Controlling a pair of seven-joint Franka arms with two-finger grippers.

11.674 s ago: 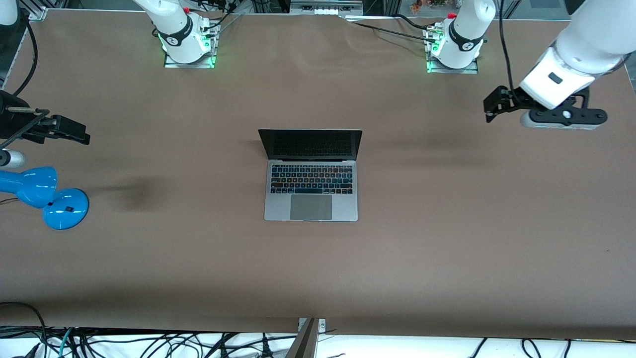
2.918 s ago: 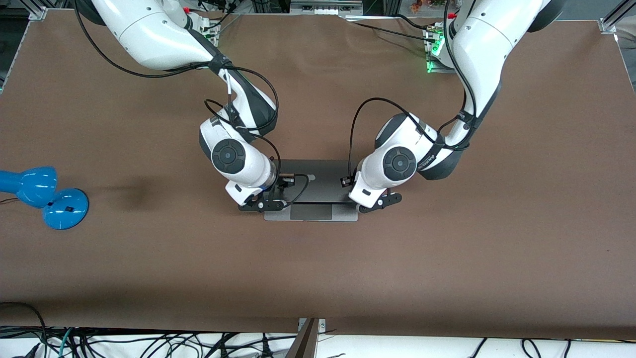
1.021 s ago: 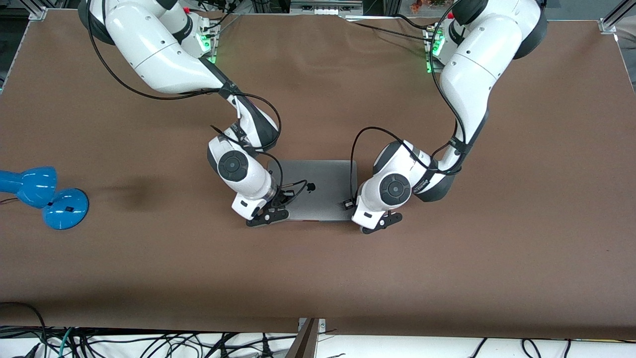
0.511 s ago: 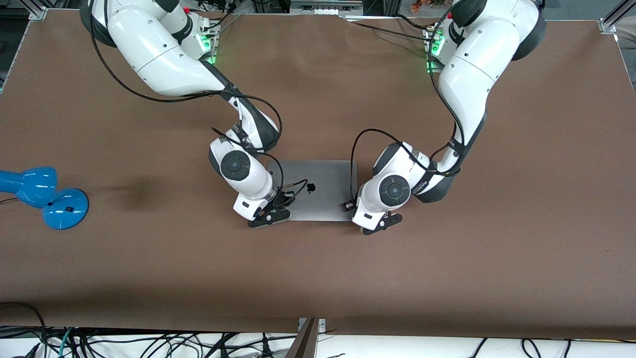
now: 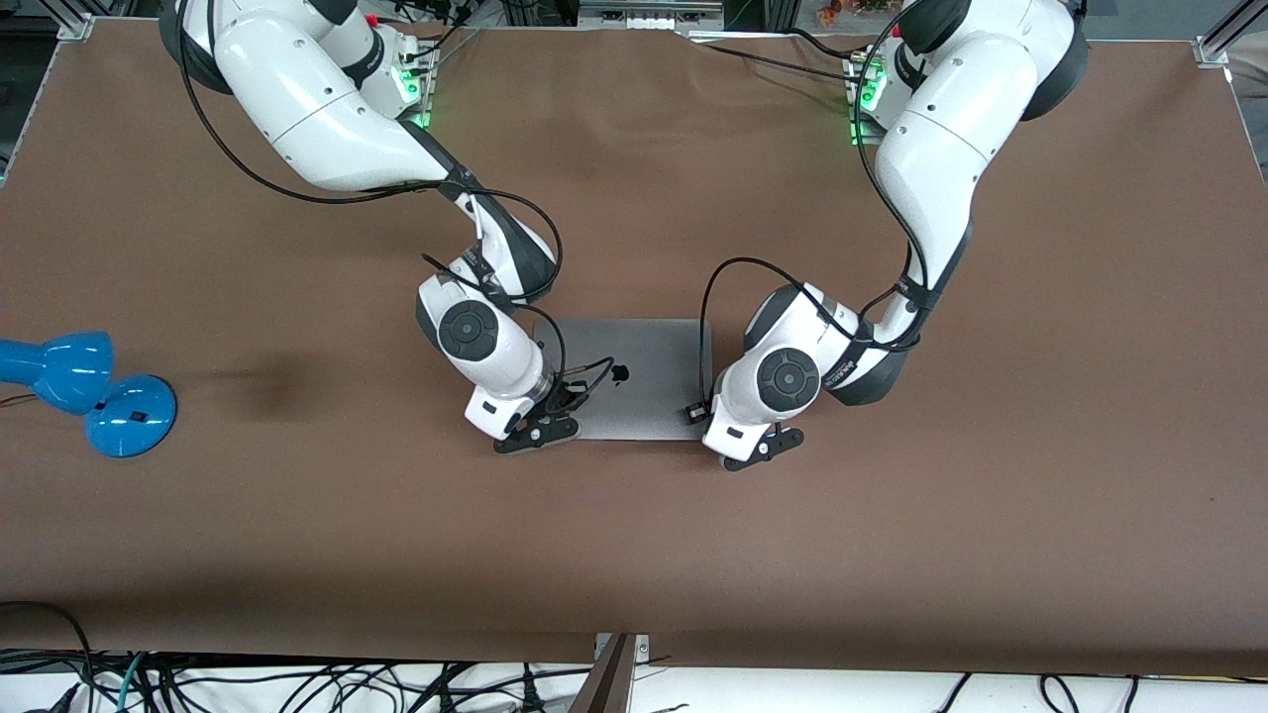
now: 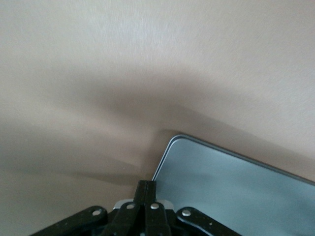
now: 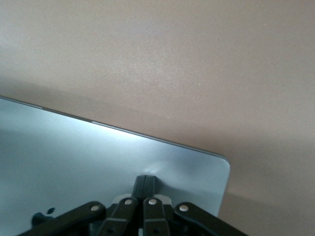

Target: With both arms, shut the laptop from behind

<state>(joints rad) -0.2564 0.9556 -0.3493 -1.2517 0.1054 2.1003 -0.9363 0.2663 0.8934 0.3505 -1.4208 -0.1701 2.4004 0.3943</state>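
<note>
The silver-grey laptop lies shut on the table, its lid flat and the dark apple logo facing up. My right gripper is shut, its fingertips resting on the lid near the corner nearest the front camera at the right arm's end; the right wrist view shows the gripper on the lid. My left gripper is shut at the lid's other near corner; in the left wrist view the gripper sits right at the edge of the lid.
A blue desk lamp lies at the right arm's end of the brown table. Both arms' bases stand along the table edge farthest from the front camera. Cables hang below the near edge.
The laptop stood open with both arms away, then the arms came in and the lid went down flat. Over the last second the lid stays flat and the hands barely shift.
</note>
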